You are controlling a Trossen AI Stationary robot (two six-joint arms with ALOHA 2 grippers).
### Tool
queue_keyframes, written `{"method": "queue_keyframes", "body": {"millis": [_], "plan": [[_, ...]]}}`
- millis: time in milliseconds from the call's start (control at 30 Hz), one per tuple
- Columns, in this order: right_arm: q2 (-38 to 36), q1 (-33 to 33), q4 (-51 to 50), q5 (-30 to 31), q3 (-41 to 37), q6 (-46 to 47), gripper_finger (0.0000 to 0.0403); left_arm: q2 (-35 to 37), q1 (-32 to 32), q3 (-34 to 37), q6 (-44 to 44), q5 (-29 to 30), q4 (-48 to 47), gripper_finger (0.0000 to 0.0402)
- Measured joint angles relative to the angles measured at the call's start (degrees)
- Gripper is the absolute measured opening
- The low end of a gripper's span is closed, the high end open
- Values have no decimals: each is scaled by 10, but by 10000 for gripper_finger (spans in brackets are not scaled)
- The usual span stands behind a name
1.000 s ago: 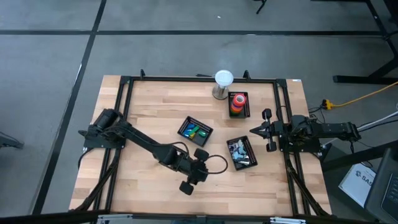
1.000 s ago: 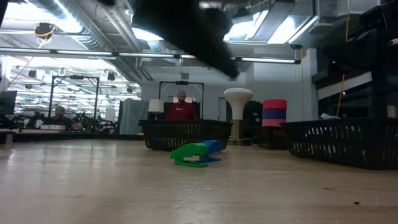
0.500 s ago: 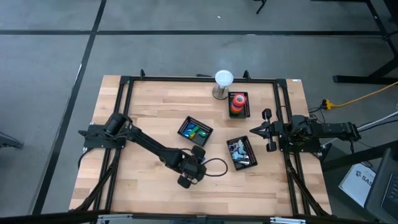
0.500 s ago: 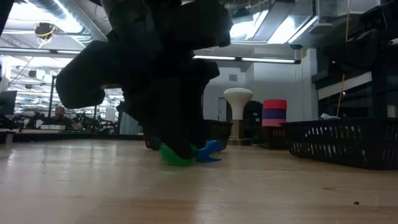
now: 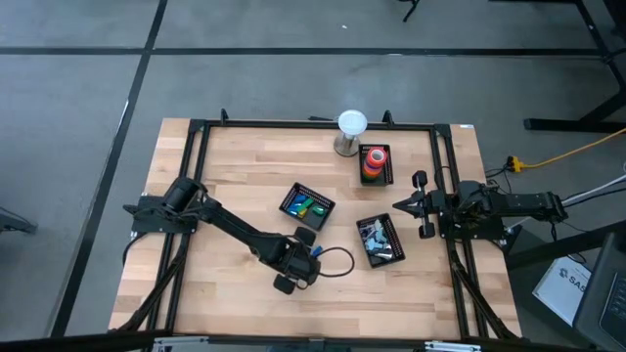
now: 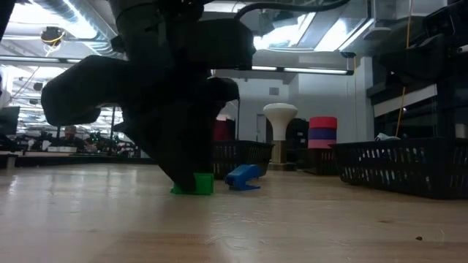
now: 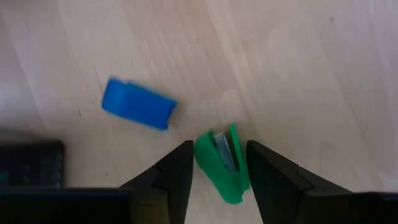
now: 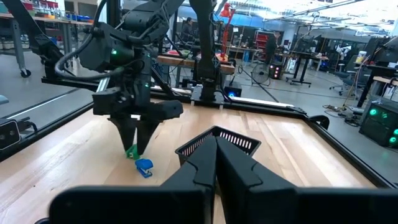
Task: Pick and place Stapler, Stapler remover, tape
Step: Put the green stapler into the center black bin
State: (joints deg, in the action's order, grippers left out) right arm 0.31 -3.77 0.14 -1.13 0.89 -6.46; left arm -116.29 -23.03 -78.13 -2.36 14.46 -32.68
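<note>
A small green stapler (image 7: 221,168) lies on the wooden table between the fingers of my left gripper (image 7: 219,146), which is open and points steeply down. The gripper's body hides this stapler in the high view. A blue stapler (image 7: 138,104) lies beside it, also on the table (image 5: 316,251). Tape rolls (image 5: 374,161) are stacked in a black basket at the far right. I cannot pick out a stapler remover among the grey items in another basket (image 5: 380,241). My right gripper (image 8: 216,155) is shut and waits at the table's right edge (image 5: 423,205). My left gripper comes from above with one finger (image 7: 180,174) on each long side of the green stapler (image 7: 205,158), lying close against it. I cannot tell whether the fingers touch it. The stapler rests on the table.
A third black basket (image 5: 306,205) with blue and green items stands just beyond the left gripper. A white-topped stand (image 5: 350,132) is at the far edge. A black frame (image 5: 196,196) runs round the table. Bare wood lies toward the near edge.
My left gripper has come down to the table and tipped to point more steeply down over the green stapler. The green stapler has shifted toward the table's left, away from the blue one, which has stayed where it was.
</note>
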Motion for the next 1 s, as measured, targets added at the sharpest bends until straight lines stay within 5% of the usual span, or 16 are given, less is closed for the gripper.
{"method": "queue_keyframes", "body": {"millis": [500, 833, 1000], "plan": [[0, 0, 0, 0, 0, 0, 14, 0, 12, 0, 121, 0, -31, 142], [0, 0, 0, 0, 0, 0, 14, 0, 12, 0, 153, 1, -31, 52], [0, 0, 0, 0, 0, 0, 14, 1, 11, 0, 153, 4, -30, 46]]}}
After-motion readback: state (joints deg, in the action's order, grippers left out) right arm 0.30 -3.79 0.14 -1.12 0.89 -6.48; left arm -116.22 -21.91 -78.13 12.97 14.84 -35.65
